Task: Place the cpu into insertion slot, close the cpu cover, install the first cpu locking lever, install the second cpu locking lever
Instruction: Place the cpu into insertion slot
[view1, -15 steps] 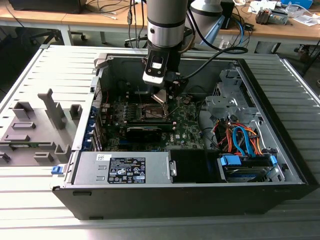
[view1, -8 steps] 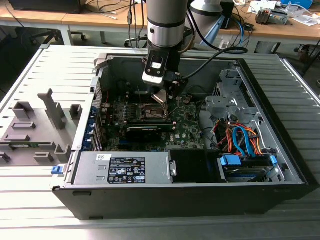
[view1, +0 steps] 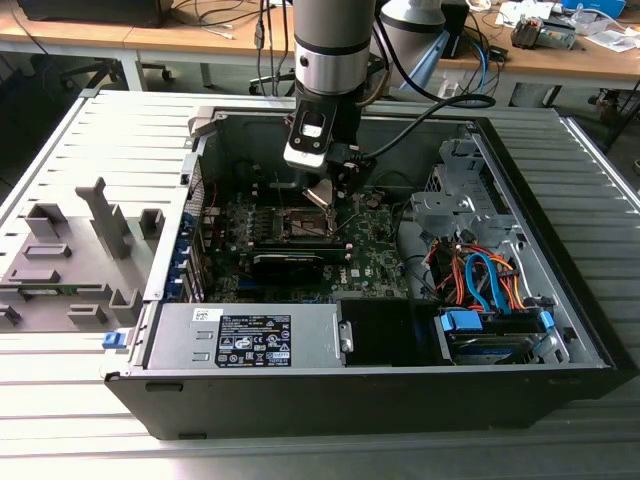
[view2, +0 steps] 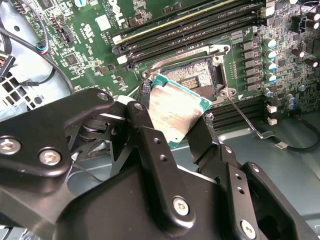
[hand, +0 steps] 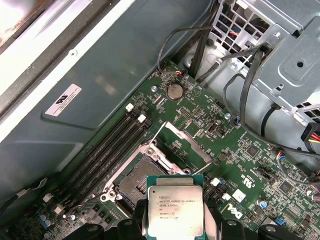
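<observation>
Exterior view: the gripper (view1: 330, 200) hangs inside the open computer case (view1: 400, 405), above the motherboard (view1: 375, 255). Second wrist view: it clamps the cpu (view2: 176, 111) by two opposite edges, tilted, just short of the bare insertion slot (view2: 199, 76). First wrist view: the cpu cover (hand: 184, 141) stands open beyond the slot, and memory slots (hand: 107, 147) run alongside.

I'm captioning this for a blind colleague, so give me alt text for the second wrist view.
The gripper clamps the cpu by its edges, silvery face showing, held tilted and not yet seated. The empty insertion slot lies just beyond it on the green motherboard, with long black memory slots running alongside.
</observation>
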